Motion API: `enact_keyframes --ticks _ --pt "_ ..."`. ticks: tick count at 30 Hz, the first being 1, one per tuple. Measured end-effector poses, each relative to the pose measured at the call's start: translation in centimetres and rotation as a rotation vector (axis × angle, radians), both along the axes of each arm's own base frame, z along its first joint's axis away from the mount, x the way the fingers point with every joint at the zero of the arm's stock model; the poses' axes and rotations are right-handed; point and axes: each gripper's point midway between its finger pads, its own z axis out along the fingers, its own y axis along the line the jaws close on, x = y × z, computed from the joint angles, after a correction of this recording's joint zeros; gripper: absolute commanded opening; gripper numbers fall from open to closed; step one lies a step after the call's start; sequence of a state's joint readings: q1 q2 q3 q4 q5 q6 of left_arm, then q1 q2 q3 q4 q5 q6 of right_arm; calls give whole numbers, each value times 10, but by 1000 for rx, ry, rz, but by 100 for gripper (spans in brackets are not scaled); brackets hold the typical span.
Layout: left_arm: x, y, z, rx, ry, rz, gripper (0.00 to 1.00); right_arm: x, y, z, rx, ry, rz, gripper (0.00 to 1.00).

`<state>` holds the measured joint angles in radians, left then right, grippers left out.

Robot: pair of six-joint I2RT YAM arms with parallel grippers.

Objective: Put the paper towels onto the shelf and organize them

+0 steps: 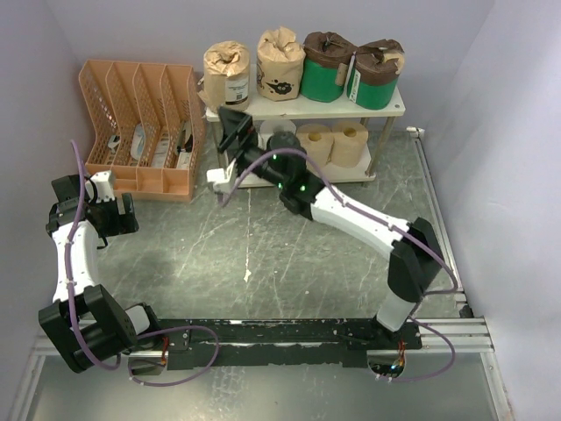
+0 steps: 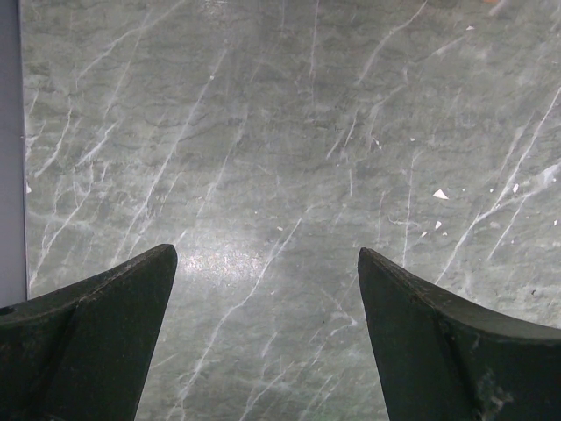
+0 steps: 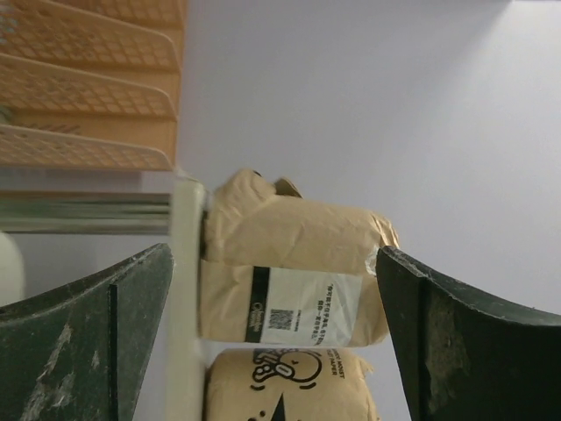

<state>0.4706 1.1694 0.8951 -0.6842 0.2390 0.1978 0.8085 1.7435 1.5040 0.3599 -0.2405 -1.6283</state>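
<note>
1. My left tool [image 2: 266,256] hung open and empty over the worktop [image 2: 263,123].
2. My right tool [image 3: 273,254] stood wide open, gripping nothing, at the left end of the shelf [image 1: 307,110].
3. Four wrapped paper towels [image 1: 280,57] sat on top, with bare tan rolls [image 1: 337,145] below.
4. They looked light and squashy, so I'd grip one gently around its middle.

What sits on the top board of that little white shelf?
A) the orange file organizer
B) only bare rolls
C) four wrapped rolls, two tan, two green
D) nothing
C: seen from above, two tan-paper-wrapped rolls and two green-wrapped rolls stand in a row atop the shelf.
</note>
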Motion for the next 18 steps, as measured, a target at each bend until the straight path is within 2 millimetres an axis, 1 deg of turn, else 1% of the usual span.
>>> enact_keyframes --ticks 2,4,6,8,9,10,11,12,13,14,15,16,18 --pt "0 0 0 0 0 0 96 -22 1 -10 -13 14 3 100" --pt "0 0 0 0 -1 -1 96 -51 -2 -18 -17 18 2 100" --pt "0 0 2 3 -8 -1 96 -83 -10 -32 -37 29 8 100" --pt "0 0 5 9 -19 -1 96 -116 -24 -53 -90 37 6 100" --pt "0 0 6 11 -23 0 96 -126 -38 -68 -132 35 -13 100" --pt "0 0 7 12 -24 0 96 -143 -43 -82 -169 38 -1 100" --pt "0 0 7 12 -25 0 96 -154 -51 -98 -202 48 -4 100" --pt "0 0 7 12 -24 0 96 -171 -63 -126 -259 85 -5 100" --pt "0 0 7 11 -24 0 96 -182 -71 -145 -303 121 -1 100" --pt "0 0 6 11 -23 0 96 -194 -77 -169 -362 184 5 100" --pt "0 0 7 12 -23 0 96 -204 -82 -187 -406 247 11 100" --pt "0 0 7 12 -23 0 96 -211 -86 -200 -427 301 10 100" --pt "0 0 6 11 -22 1 96 -214 -98 -215 -414 391 -28 100"
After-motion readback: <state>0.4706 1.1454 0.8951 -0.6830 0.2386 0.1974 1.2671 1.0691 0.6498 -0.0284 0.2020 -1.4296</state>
